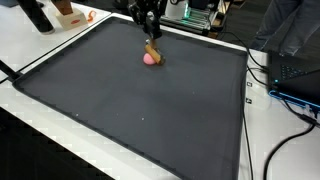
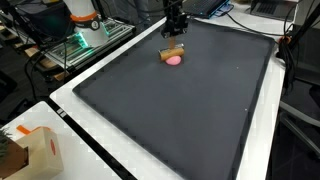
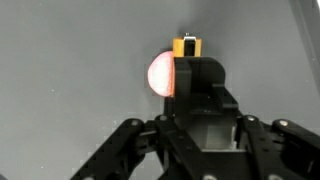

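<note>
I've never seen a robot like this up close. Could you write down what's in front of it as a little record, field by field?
Surface: dark mat on a white table
Gripper: black gripper, over the far part of the mat
Beneath it: pink ball and small tan block
Ball and block: side by side, touching or nearly touching
Jaws: cannot tell whether open or shut
Contact: unclear whether the gripper touches the block
Table corner: cardboard box

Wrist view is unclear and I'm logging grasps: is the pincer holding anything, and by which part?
It seems to hold something between its fingers, right over the block; the gripped part is hidden.
</note>
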Action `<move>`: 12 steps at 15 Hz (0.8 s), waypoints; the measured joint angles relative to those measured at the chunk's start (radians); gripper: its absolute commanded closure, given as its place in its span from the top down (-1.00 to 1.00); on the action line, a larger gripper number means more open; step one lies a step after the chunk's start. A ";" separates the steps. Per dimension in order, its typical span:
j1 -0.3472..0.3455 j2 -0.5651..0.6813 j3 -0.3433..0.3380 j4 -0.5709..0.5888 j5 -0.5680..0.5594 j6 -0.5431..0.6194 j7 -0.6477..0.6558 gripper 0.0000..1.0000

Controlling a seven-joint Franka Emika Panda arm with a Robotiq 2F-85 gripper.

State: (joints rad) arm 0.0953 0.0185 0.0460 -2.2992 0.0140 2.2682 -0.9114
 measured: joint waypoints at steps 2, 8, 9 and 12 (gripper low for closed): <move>-0.003 0.007 0.000 0.009 0.000 -0.003 0.000 -0.52; -0.013 0.027 0.000 0.035 0.000 -0.015 0.004 -0.52; -0.015 0.029 0.000 0.038 0.000 -0.015 0.005 -0.52; -0.020 0.036 0.000 0.046 0.000 -0.017 0.007 -0.52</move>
State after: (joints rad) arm 0.0757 0.0543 0.0461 -2.2532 0.0140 2.2516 -0.9042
